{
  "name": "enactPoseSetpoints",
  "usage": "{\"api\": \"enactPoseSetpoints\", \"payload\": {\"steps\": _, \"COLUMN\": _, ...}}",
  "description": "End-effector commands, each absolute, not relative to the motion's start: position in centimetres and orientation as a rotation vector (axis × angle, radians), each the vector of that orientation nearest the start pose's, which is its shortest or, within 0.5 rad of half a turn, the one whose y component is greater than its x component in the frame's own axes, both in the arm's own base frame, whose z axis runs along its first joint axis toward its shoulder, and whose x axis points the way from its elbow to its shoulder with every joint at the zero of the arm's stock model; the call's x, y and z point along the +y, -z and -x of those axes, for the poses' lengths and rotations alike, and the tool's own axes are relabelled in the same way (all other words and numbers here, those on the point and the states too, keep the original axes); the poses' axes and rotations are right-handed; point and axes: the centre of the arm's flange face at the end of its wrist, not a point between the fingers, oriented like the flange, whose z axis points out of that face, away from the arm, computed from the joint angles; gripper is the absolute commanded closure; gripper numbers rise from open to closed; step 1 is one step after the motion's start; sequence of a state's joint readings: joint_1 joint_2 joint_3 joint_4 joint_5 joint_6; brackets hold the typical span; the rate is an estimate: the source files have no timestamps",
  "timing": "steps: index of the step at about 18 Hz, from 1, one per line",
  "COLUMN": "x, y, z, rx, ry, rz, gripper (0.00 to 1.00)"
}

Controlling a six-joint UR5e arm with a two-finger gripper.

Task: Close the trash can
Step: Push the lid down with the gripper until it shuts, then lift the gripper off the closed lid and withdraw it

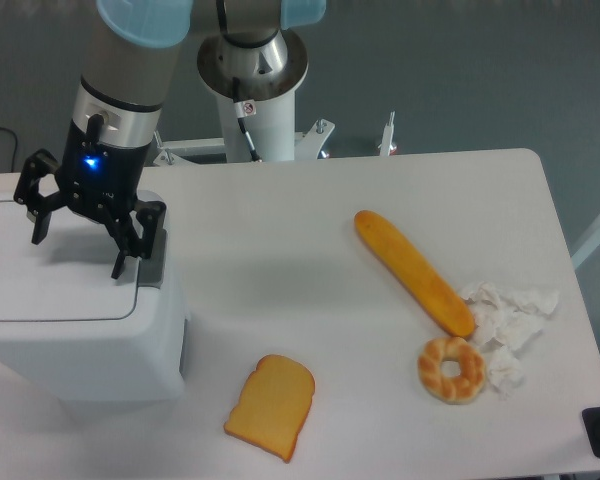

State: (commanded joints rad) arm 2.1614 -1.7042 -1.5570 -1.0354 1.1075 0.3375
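White trash can (75, 330) sat lid-flat, so I judged it closed; my gripper (80, 238) hung above, spread wide, empty.

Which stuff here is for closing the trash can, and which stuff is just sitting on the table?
For the job:
- trash can, white, its lid lying flat
- gripper, open, above the lid

Just lying about:
- long bread stick
- slice of toast
- round bagel
- crumpled paper beside the bagel
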Motion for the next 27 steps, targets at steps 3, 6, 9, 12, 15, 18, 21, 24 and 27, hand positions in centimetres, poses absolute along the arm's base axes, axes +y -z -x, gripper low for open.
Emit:
{"api": "enactPoseSetpoints", "payload": {"steps": 3, "x": 57.4, "y": -49.7, "z": 17.2, "rx": -0.198, "ry": 0.296, "rz": 2.547, "gripper": 0.0}}
{"api": "enactPoseSetpoints", "payload": {"steps": 6, "x": 57.4, "y": -49.7, "z": 17.4, "rx": -0.202, "ry": 0.295, "rz": 2.547, "gripper": 0.0}}
{"api": "enactPoseSetpoints", "payload": {"steps": 9, "x": 57.2, "y": -49.5, "z": 17.5, "rx": -0.205, "ry": 0.298, "rz": 2.549, "gripper": 0.0}}
{"api": "enactPoseSetpoints", "payload": {"steps": 12, "x": 56.8, "y": -49.4, "z": 17.4, "rx": -0.202, "ry": 0.296, "rz": 2.551, "gripper": 0.0}}
{"api": "enactPoseSetpoints", "payload": {"steps": 15, "x": 56.8, "y": -49.3, "z": 17.3, "rx": -0.201, "ry": 0.299, "rz": 2.554, "gripper": 0.0}}
{"api": "enactPoseSetpoints", "payload": {"steps": 18, "x": 56.6, "y": -49.5, "z": 17.2, "rx": -0.202, "ry": 0.298, "rz": 2.552, "gripper": 0.0}}
{"api": "enactPoseSetpoints", "payload": {"steps": 21, "x": 56.5, "y": -49.8, "z": 17.2, "rx": -0.201, "ry": 0.295, "rz": 2.55, "gripper": 0.0}}
{"api": "enactPoseSetpoints", "payload": {"steps": 24, "x": 56.3, "y": -50.9, "z": 18.1, "rx": -0.215, "ry": 0.279, "rz": 2.529, "gripper": 0.0}}
{"api": "enactPoseSetpoints", "payload": {"steps": 27, "x": 54.6, "y": -52.8, "z": 19.8, "rx": -0.259, "ry": 0.238, "rz": 2.498, "gripper": 0.0}}
